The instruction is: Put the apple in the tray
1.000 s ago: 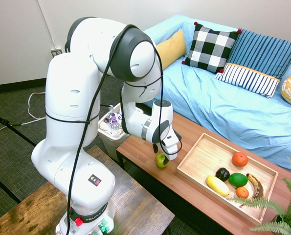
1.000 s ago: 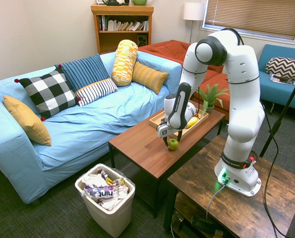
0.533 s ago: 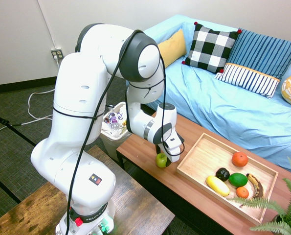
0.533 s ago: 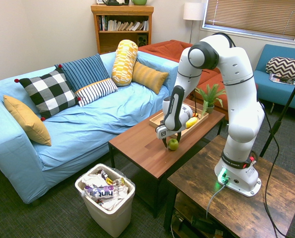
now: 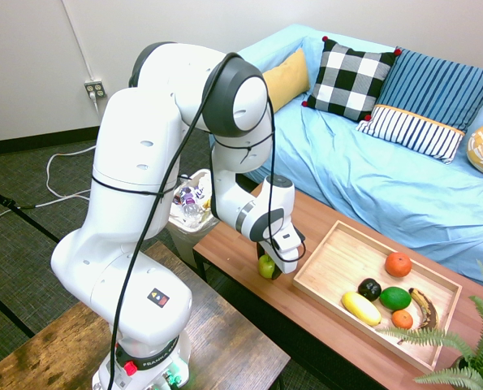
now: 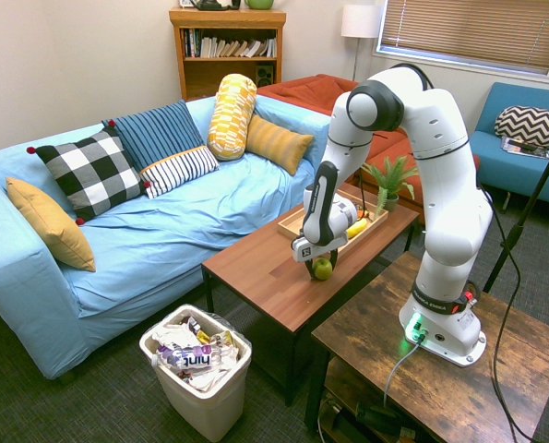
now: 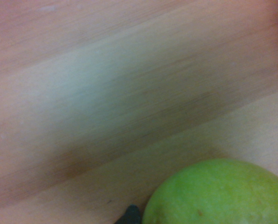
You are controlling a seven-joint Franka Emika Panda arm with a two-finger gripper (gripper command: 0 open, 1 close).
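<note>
The gripper (image 5: 269, 262) is pointing straight down over the apple (image 5: 266, 268), its fingers straddling the fruit, though I cannot tell whether they are already pinching it or standing slightly apart from it. The apple is sitting on the coffee table (image 5: 322, 313), close to its near edge and just outside the tray's short end. In the first exterior view, the tray (image 5: 335, 258) is lying at about three o'clock from the gripper, so I judge the carry will be running that way.

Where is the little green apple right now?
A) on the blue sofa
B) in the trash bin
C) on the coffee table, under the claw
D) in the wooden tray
C: the apple sits on the coffee table right under the claw, outside the tray.
</note>
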